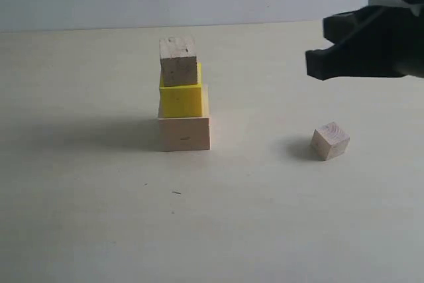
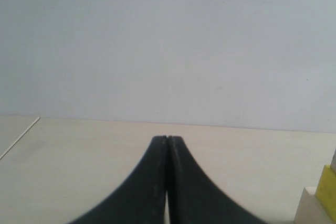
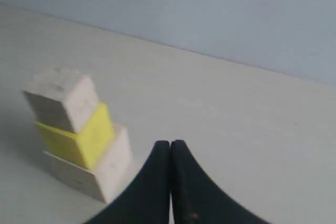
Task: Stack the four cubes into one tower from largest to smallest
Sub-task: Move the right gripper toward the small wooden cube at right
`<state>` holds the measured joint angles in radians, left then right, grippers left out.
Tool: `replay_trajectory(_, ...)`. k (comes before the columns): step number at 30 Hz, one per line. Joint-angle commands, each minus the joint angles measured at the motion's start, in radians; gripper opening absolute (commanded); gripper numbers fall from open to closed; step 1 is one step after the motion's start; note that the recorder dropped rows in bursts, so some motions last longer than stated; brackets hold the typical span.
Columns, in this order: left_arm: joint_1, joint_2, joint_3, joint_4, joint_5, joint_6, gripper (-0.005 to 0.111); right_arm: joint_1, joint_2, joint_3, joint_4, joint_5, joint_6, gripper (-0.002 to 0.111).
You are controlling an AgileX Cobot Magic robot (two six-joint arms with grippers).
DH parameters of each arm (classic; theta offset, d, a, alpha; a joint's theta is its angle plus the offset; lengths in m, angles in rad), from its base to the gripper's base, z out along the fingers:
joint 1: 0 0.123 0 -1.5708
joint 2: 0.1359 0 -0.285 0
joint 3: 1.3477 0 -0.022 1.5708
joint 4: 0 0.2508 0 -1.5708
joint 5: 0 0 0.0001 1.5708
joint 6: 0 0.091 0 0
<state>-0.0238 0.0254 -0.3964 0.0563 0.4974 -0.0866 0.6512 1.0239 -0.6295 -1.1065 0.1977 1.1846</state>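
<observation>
Hovering off table point(image 1: 265, 230), R claw point(image 1: 317, 64) clenched, empty. L claw point(image 2: 167, 140) clenched too, empty. Smallest cube point(image 1: 330, 141) alone on table near R claw, well apart from 3-cube tower point(image 1: 185, 109): large cube point(image 1: 184, 134) at base, yellow cube point(image 1: 177, 99) mid, brown cube point(image 1: 177, 61) on top.

Left of centre in the exterior view stands a three-cube tower point(image 1: 179, 91): large pale wooden cube point(image 1: 184, 133) at the base, bright yellow cube point(image 1: 180, 101) on it, small brownish wooden cube point(image 1: 178, 61) on top. The smallest pale cube point(image 1: 330, 141) lies alone at right of centre, well apart, turned corner-on.
</observation>
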Motion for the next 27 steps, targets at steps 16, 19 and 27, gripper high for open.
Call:
replay_trajectory(16,0.001,-0.006,0.004,-0.009,-0.013,0.003,0.0,0.0,-0.051,-0.413,0.019,0.182,-0.755,0.0)
replay_trajectory(19,0.001,-0.006,0.004,-0.011,-0.013,0.003,0.0,0.0,-0.051,-0.438,-0.335,0.497,-0.51,0.0)
replay_trajectory(27,0.001,-0.006,0.004,-0.014,-0.013,0.003,0.0,-0.022,-0.116,-0.434,-0.236,0.562,-0.504,0.0)
